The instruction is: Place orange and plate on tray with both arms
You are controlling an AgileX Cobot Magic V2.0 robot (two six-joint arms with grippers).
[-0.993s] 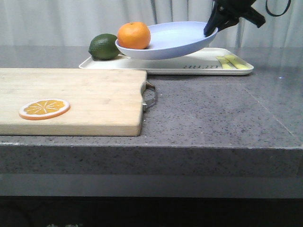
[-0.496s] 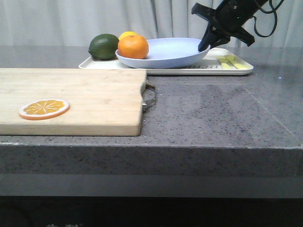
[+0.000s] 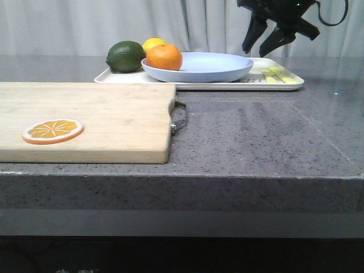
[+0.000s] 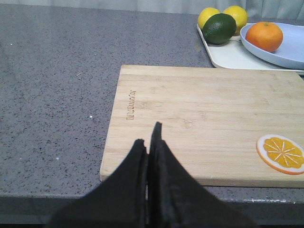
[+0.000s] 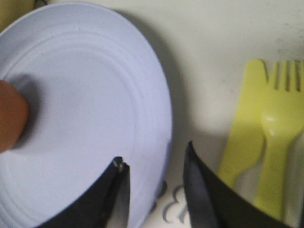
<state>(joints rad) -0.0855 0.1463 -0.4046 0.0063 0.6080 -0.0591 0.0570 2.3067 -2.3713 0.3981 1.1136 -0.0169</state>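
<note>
the right pincer (image 3: 266, 43) has let go of the plate (image 3: 216, 66) and risen with jaws apart, leaving it flat on the tray (image 3: 284, 84) with the orange (image 3: 164, 57) inside, so the task looks done; the left pincer (image 4: 148, 147) hangs closed and empty.

From my remote station this reads as a kitchen set-up, probably staged rather than lived in. I am looking over a grey speckled stone counter (image 3: 256, 136) with a thick front edge. On it lies a wooden cutting board (image 3: 85, 119) with a metal handle and an orange slice (image 3: 53, 131). Further back a white tray (image 3: 227, 84) carries a pale-blue plate (image 3: 210, 65), an orange (image 3: 165, 57), an avocado (image 3: 125, 56), lemons (image 4: 223, 14) and a yellow plastic fork (image 5: 280, 128) and knife (image 5: 244, 128). Plain pale curtains (image 3: 114, 25) close off the background.
</note>
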